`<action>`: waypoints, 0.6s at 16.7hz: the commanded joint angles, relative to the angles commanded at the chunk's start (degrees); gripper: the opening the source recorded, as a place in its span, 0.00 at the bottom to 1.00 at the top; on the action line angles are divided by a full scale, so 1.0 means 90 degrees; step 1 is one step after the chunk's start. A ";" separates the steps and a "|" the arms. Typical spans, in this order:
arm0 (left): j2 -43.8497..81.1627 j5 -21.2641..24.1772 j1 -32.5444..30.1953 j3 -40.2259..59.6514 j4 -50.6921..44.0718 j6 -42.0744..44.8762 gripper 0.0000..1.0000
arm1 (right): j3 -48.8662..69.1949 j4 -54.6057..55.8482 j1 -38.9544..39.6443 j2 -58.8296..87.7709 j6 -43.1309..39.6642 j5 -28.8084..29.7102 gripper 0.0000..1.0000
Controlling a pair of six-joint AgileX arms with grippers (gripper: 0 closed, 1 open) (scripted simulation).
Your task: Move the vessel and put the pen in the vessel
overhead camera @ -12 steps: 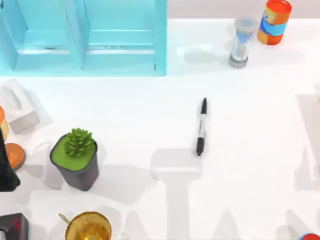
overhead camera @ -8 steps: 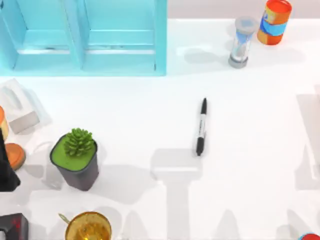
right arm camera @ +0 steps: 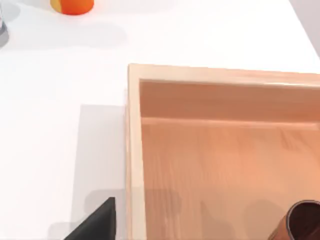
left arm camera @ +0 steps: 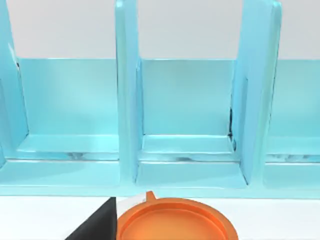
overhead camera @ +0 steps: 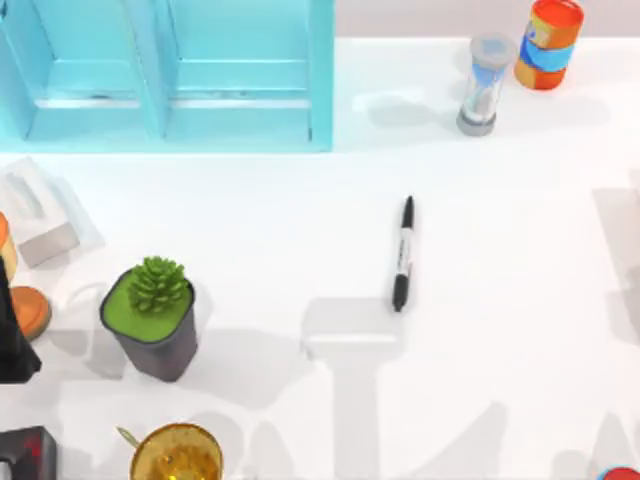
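The white counter carries a big turquoise shelf unit at its far left side. The right wrist view shows a shallow wooden tray, and the vessel stands inside it near one corner, copper-brown and upright. A dark grey plant pot stands at the left, with a golden goblet near it at the front edge. The pen lies flat around the middle of the counter — well apart from the pot. The left arm is at the left edge; for both arms I cannot tell if the fingers are apart or together.
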 joint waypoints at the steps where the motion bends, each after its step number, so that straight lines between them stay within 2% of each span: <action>1: 0.0000 0.0000 0.0000 0.0000 0.0000 0.0000 1.00 | 0.0567 -0.0449 -0.0166 0.0636 -0.0161 0.0000 1.00; 10: 0.0000 0.0000 0.0000 0.0000 0.0000 0.0000 1.00 | 0.5516 -0.4355 -0.1609 0.6367 -0.1555 0.0005 1.00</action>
